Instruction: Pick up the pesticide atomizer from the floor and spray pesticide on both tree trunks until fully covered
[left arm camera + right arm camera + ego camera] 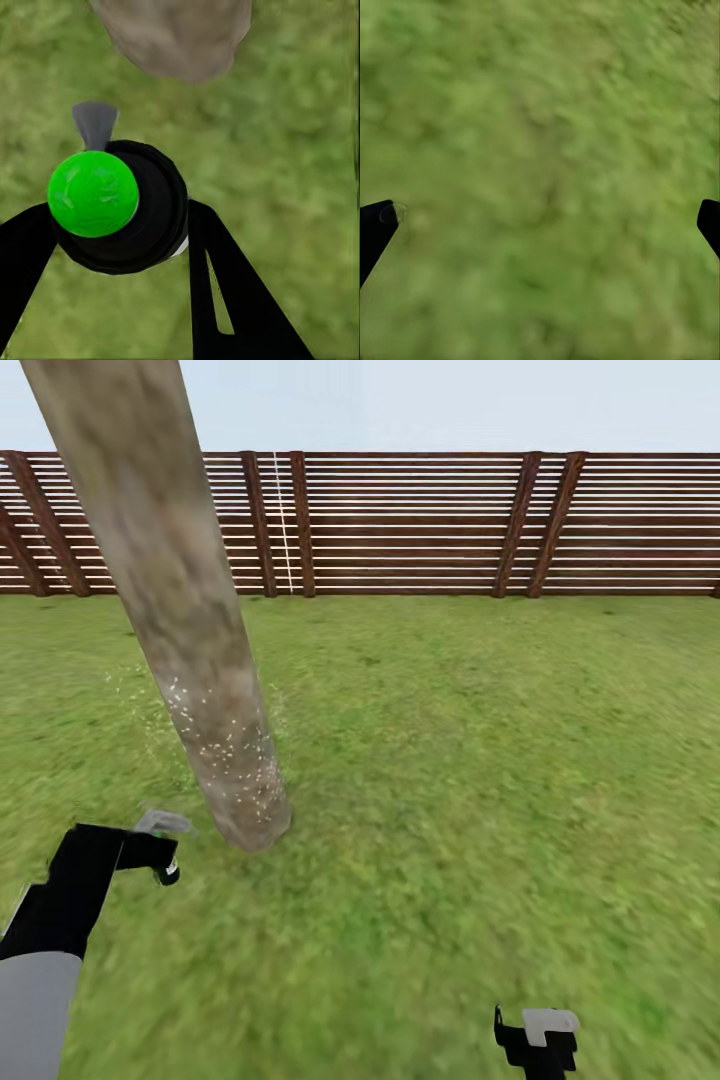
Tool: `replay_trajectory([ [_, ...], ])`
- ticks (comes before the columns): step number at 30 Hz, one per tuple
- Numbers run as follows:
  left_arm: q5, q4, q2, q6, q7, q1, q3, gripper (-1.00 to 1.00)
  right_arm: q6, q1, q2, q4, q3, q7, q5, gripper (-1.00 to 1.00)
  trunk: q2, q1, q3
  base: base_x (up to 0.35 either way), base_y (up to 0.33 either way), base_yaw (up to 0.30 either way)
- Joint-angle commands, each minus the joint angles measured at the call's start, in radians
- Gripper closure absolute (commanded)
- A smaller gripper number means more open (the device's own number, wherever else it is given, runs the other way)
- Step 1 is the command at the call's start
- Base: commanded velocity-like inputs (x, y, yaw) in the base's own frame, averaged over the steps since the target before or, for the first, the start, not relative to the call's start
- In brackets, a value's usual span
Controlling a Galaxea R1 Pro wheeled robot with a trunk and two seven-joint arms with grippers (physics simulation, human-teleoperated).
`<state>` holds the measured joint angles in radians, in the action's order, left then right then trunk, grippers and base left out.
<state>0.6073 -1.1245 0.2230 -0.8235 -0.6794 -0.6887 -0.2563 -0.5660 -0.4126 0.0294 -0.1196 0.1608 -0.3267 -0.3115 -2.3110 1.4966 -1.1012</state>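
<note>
A thick pale mottled tree trunk (pixel 190 650) rises from the lawn at the left, leaning slightly. Tiny whitish specks of pesticide (pixel 235 755) dot its lower part and the air around it. My left gripper (pixel 158 852) is low, just left of the trunk's base, shut on the pesticide atomizer (pixel 160 838). In the left wrist view the atomizer (pixel 112 202) is a black body with a bright green top and a grey nozzle aimed at the trunk's base (pixel 180 34), with my left gripper (pixel 120 225) clamped on it. My right gripper (pixel 537 1040) hangs open over grass, its fingertips (pixel 376 221) wide apart.
Green grass lawn (pixel 480 760) spreads all around. A brown horizontal-slat wooden fence (pixel 420 525) closes the far side.
</note>
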Motion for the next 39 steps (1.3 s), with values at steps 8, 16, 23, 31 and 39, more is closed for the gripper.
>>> replay_trajectory([
  [8,0.014,-0.001,-0.016,0.340,-0.272,0.145,0.006,1.00,0.002,0.000,0.000,-0.005,-0.013,0.004,-0.004,-1.00,0.000,0.000,0.000,-0.207,0.000,0.000],
  [16,0.141,0.006,-0.019,0.581,-0.521,0.149,0.080,1.00,0.246,-0.014,0.003,-0.346,-0.161,0.439,-0.207,-1.00,0.000,0.000,0.000,-0.338,0.000,0.000],
  [23,0.152,0.049,-0.028,0.584,-0.521,0.147,0.317,1.00,0.343,-0.095,0.016,-0.482,-0.164,0.999,-0.213,-1.00,0.000,0.000,0.000,-0.231,0.000,0.000],
  [31,0.249,0.052,-0.038,0.583,-0.521,0.149,0.353,1.00,0.343,-0.104,0.006,-0.511,-0.262,1.136,-0.215,-1.00,0.000,0.000,0.000,-0.004,0.000,0.000],
  [39,0.352,0.107,-0.127,0.583,-0.509,0.149,0.387,1.00,0.344,-0.104,-0.028,-0.549,-0.311,1.222,-0.216,1.00,0.000,0.000,0.000,0.000,0.000,0.000],
])
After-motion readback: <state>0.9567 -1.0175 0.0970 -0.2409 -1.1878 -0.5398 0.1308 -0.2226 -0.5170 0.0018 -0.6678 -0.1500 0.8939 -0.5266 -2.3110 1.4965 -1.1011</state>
